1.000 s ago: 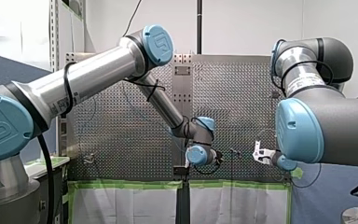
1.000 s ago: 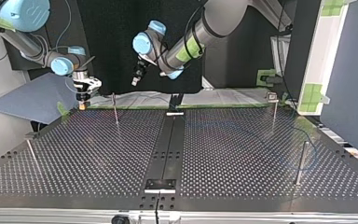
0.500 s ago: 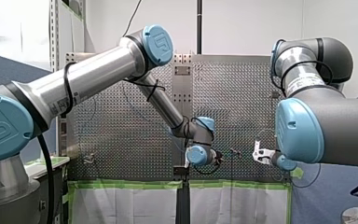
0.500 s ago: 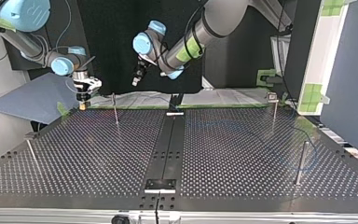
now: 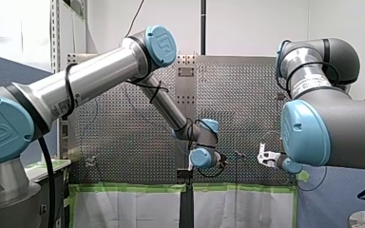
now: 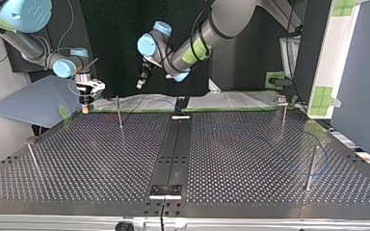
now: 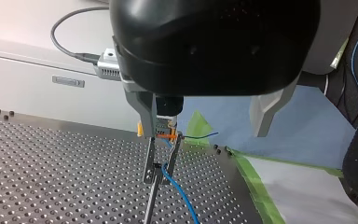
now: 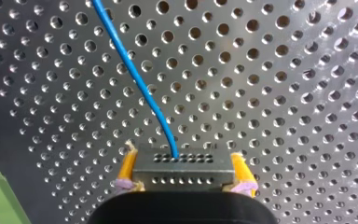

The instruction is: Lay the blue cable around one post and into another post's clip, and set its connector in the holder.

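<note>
In the right wrist view my right gripper [image 8: 182, 163] is shut, its yellow pads [image 8: 127, 169] clamping a grey connector [image 8: 182, 173]. The blue cable [image 8: 135, 77] runs out of the connector over the perforated table. In the top view that gripper [image 6: 86, 102] hangs at the far left corner, just above the table. My left gripper [image 7: 204, 133] stands open and empty, near a thin post with a clip [image 7: 154, 164]; the blue cable [image 7: 179, 198] passes that clip. In the top view my left gripper [image 6: 141, 81] hovers to the right of the post [image 6: 119, 113], past the table's far edge.
More thin posts [image 6: 283, 114] [image 6: 311, 167] [image 6: 33, 160] stand around the table. The faint cable [image 6: 318, 166] loops at the right-hand post. A black strip with a bracket [image 6: 165, 190] runs down the table's middle. Green tape [image 6: 65, 114] edges the far side.
</note>
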